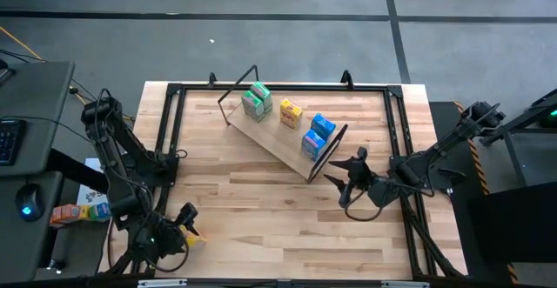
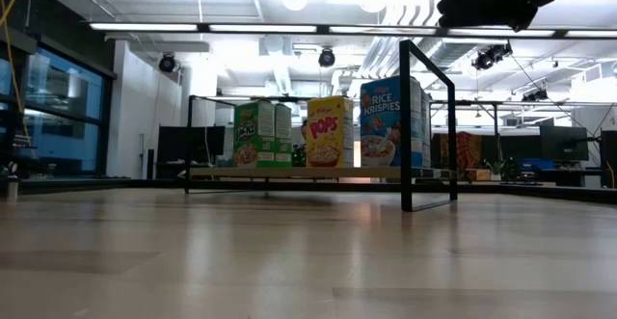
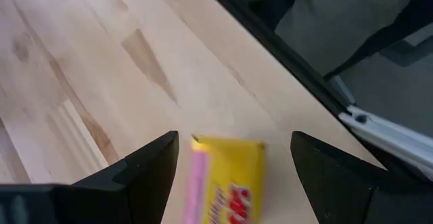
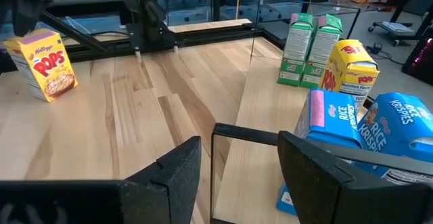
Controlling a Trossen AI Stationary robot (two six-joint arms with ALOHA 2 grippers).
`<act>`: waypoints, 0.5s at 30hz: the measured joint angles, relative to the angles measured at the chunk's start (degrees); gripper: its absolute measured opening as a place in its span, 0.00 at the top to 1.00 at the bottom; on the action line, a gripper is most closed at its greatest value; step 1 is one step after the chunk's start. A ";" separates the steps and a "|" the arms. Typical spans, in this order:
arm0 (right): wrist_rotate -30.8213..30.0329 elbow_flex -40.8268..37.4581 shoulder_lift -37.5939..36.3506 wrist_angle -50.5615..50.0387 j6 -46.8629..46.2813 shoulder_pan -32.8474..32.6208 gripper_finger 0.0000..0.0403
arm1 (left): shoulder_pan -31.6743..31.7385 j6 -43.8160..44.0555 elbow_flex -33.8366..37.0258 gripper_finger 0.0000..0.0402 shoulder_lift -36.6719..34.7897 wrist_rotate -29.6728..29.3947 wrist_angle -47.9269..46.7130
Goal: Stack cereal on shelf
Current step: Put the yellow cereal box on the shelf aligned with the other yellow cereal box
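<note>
The shelf point(image 1: 277, 140) is a light wood board on black wire legs, lying slantwise at the table's far middle. On it stand two green cereal boxes point(image 1: 257, 102), one yellow box point(image 1: 290, 113) and two blue boxes point(image 1: 318, 134). The low view shows the green point(image 2: 260, 134), yellow point(image 2: 330, 131) and blue point(image 2: 390, 121) boxes upright. A second yellow box point(image 3: 226, 183) stands on the table at the near left corner. My left gripper point(image 3: 235, 143) is open above it, one finger on each side, gaps showing. My right gripper point(image 1: 346, 177) is open beside the shelf's right end.
A black frame rail point(image 1: 170, 131) runs round the table's edges. The shelf's wire leg point(image 4: 237, 132) stands just ahead of my right gripper point(image 4: 240, 146). A side desk at the left holds a mouse point(image 1: 28, 205); more small coloured boxes point(image 1: 78, 211) are beside the desk.
</note>
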State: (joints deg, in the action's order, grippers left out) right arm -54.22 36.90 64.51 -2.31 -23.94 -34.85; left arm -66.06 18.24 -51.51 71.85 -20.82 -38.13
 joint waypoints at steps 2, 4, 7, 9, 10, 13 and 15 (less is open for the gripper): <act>0.00 -0.01 0.00 0.00 0.00 0.00 0.54 | 0.00 1.00 0.00 0.31 0.07 0.93 -0.60; 0.00 0.01 0.00 0.00 -0.01 0.00 0.54 | 0.00 1.12 0.00 0.31 0.07 0.94 -0.68; 0.00 0.00 0.00 0.00 0.00 0.00 0.54 | 0.02 0.55 0.00 0.31 0.07 0.91 -1.74; 0.00 0.01 0.00 0.00 0.00 0.00 0.54 | 0.04 0.62 0.12 0.31 0.07 0.94 -3.04; 0.00 0.01 0.00 0.00 -0.02 0.00 0.54 | 0.07 0.78 0.34 0.31 0.06 1.05 -3.08; 0.00 -0.01 0.00 0.00 -0.01 0.00 0.54 | 0.20 2.12 1.59 0.31 0.07 1.98 -2.15; 0.00 -0.01 0.00 -0.01 0.00 0.00 0.54 | 0.20 2.67 2.26 0.31 0.07 2.34 -2.07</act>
State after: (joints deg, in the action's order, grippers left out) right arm -54.22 36.89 64.51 -2.32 -23.94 -34.85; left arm -65.87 20.90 -49.25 71.92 -18.49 -40.21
